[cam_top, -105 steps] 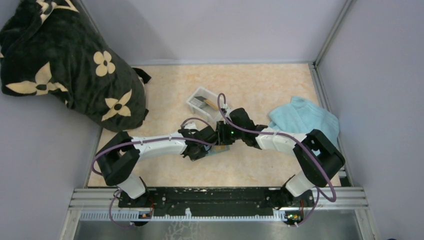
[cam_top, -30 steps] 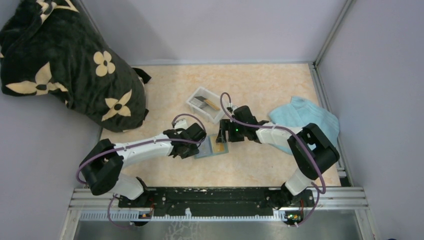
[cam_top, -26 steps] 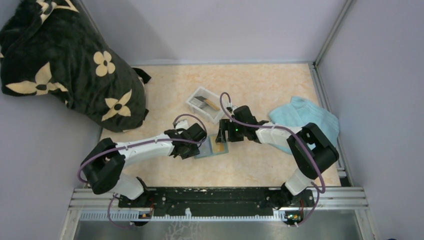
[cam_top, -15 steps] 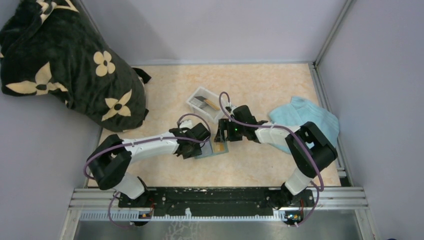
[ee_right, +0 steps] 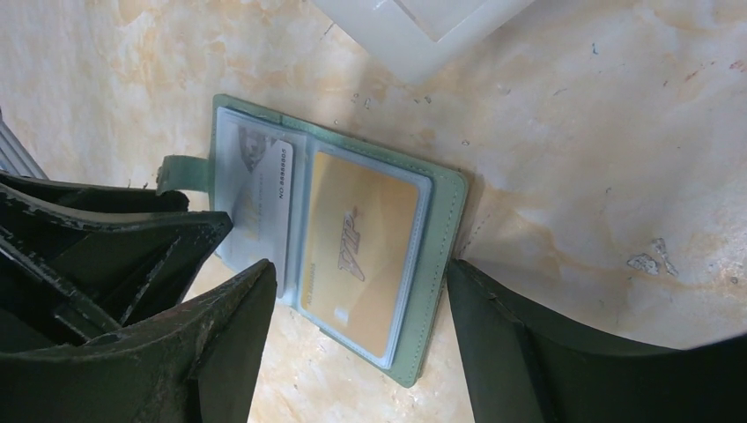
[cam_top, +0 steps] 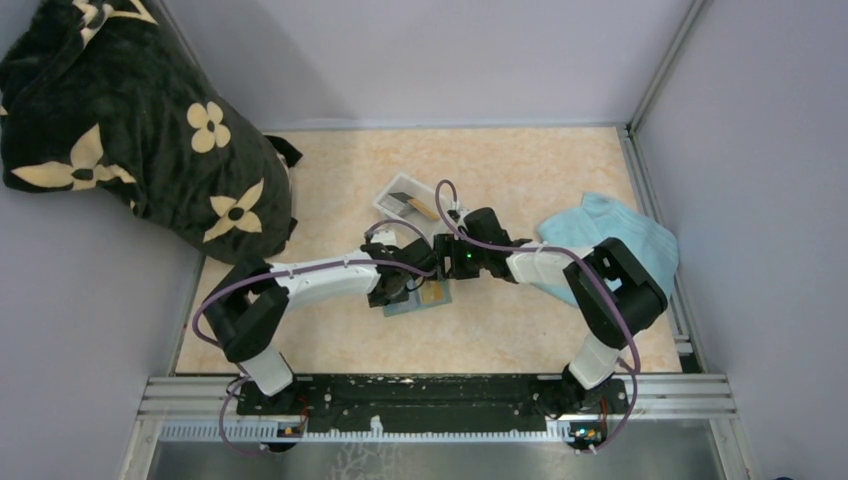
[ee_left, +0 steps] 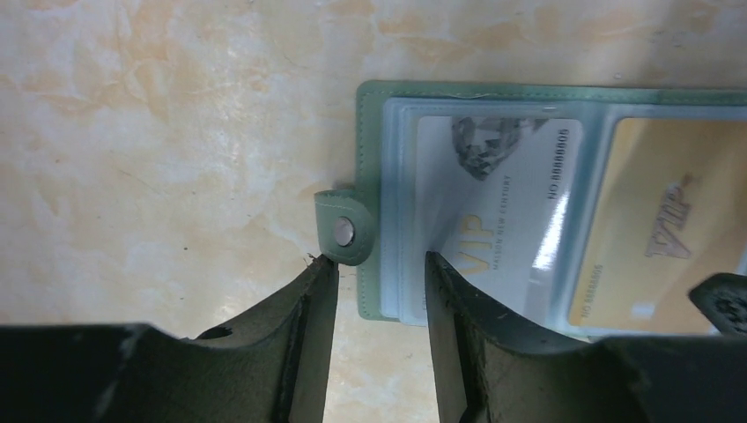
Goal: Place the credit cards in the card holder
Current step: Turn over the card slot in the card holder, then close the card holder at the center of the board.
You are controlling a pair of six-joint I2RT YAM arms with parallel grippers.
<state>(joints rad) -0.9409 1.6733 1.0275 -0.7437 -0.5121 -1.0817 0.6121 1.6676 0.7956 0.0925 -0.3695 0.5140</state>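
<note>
The card holder (ee_left: 380, 123) lies open and flat on the table, green rim around pale blue sleeves. A whitish credit card (ee_left: 493, 198) sits in its left sleeve and an orange-yellow one (ee_left: 661, 229) in its right. My left gripper (ee_left: 377, 264) is open, its fingers astride the holder's left edge beside the snap tab (ee_left: 343, 231); one fingertip (ee_left: 440, 273) rests over the whitish card's sleeve. My right gripper (ee_right: 361, 278) is wide open, straddling the half with the orange card (ee_right: 361, 247). From above, both grippers (cam_top: 405, 288) (cam_top: 437, 272) meet over the holder (cam_top: 408, 306).
A white plastic tray (cam_top: 393, 192) stands just behind the holder, with thin dark and orange pieces in it; its corner (ee_right: 423, 26) shows in the right wrist view. A light blue towel (cam_top: 610, 235) lies to the right. A black flowered bag (cam_top: 130, 130) fills the back left corner.
My left gripper has turned a little and opened at the holder's left edge. The right gripper has stayed over the holder and opened wider.
</note>
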